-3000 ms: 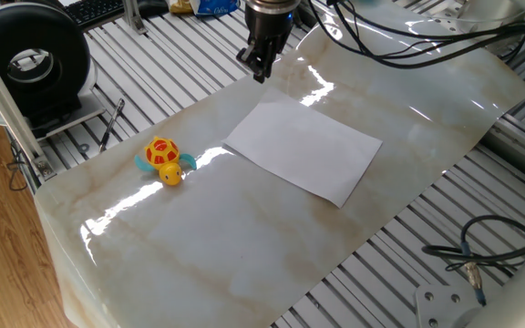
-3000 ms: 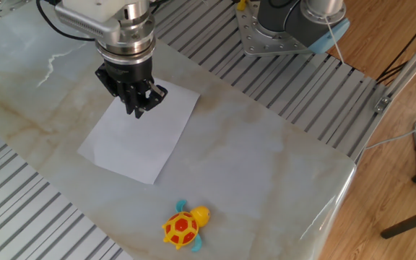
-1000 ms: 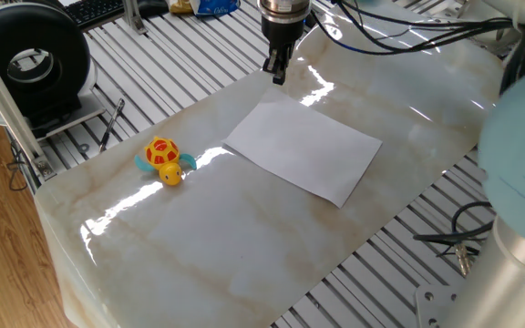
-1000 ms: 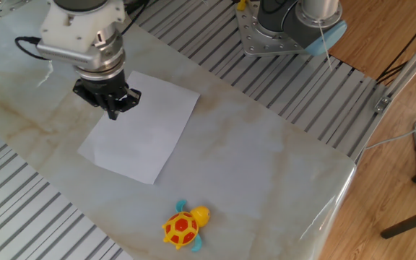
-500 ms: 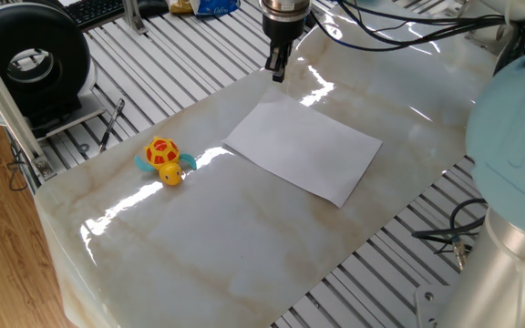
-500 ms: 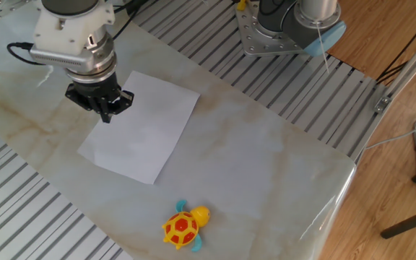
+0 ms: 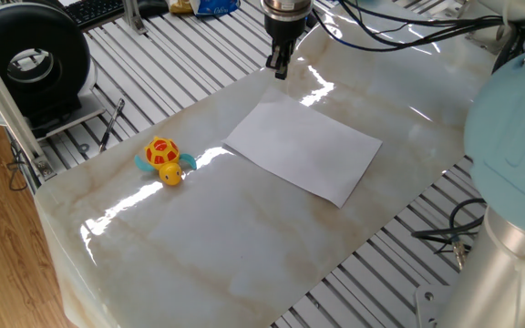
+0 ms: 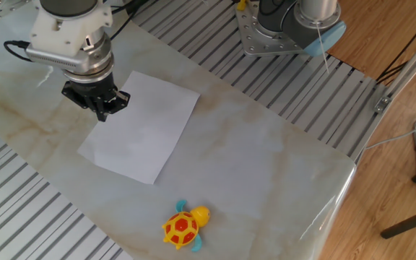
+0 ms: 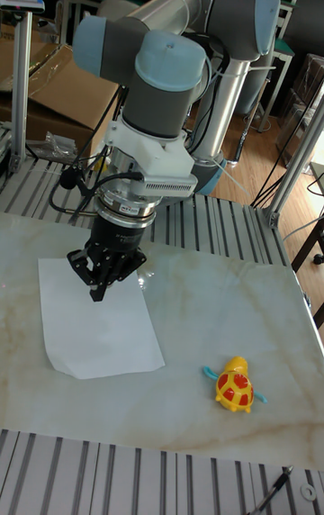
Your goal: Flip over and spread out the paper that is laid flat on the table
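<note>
- Pincer (image 8: pixel 101 108) of mine hangs above the far edge of the paper (image 8: pixel 141 124), fingers drawn close together and clamped on nothing; in one fixed view it (image 7: pixel 279 66) sits over bare marble just beyond the sheet's corner.
- White and unmarked, the paper (image 7: pixel 304 149) lies flat near the middle of the surface (image 7: pixel 226 246), not yet lifted, turned or creased as far as I can see.
- First risk, as I judge it: a thin sheet lying almost flush on a glossy slab offers only a slightly raised corner. If I come straight down with fingers closed, I may only press or push it along the surface rather than catch an edge.
- Second risk: pinching at one corner could crumple or fold the sheet, leaving it bunched after the turn instead of spread out.
- Third risk: the slick marble may let the whole sheet slide under a sideways nudge, drifting toward the ribbed metal frame (image 8: pixel 20 209) at the near side, where an overhang would droop.
- Fourth risk: a flip carried too wide could sweep the sheet onto the toy turtle (image 8: pixel 183 226), which stands well apart from the paper toward the other end of the surface (image 9: pixel 225 299); landing on it would keep the sheet from lying flat.
- From the tall fixed view, my pincer (image 9: pixel 97 285) appears over the sheet's upper edge, so depth is uncertain; misjudging height is its own hazard.
</note>
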Robot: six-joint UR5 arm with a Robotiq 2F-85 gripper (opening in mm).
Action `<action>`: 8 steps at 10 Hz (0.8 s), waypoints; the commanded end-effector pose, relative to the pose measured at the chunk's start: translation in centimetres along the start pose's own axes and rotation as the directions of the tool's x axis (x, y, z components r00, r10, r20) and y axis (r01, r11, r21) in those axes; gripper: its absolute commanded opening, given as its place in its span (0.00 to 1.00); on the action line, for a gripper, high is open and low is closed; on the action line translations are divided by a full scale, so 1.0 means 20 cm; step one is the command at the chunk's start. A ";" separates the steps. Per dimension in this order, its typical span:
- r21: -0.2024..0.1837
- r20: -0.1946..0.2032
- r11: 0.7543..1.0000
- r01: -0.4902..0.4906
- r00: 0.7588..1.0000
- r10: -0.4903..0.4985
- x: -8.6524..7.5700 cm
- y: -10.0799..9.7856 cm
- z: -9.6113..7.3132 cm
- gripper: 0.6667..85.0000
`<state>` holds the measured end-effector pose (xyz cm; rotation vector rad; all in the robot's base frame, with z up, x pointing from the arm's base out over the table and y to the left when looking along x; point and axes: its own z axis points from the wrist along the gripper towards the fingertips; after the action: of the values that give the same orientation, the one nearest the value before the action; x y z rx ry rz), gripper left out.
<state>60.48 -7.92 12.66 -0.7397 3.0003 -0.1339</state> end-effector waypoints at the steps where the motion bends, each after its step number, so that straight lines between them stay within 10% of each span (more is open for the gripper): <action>1: -0.036 0.021 0.999 0.013 1.000 -0.013 -0.02 0.04 -0.01 0.77; 2: -0.073 0.036 0.997 0.033 0.999 -0.031 -0.03 0.08 -0.01 1.00; 8: -0.061 0.038 0.997 0.052 0.998 -0.050 -0.04 0.06 -0.02 1.00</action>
<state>60.38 -6.55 12.76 -0.8103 2.9749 -0.0375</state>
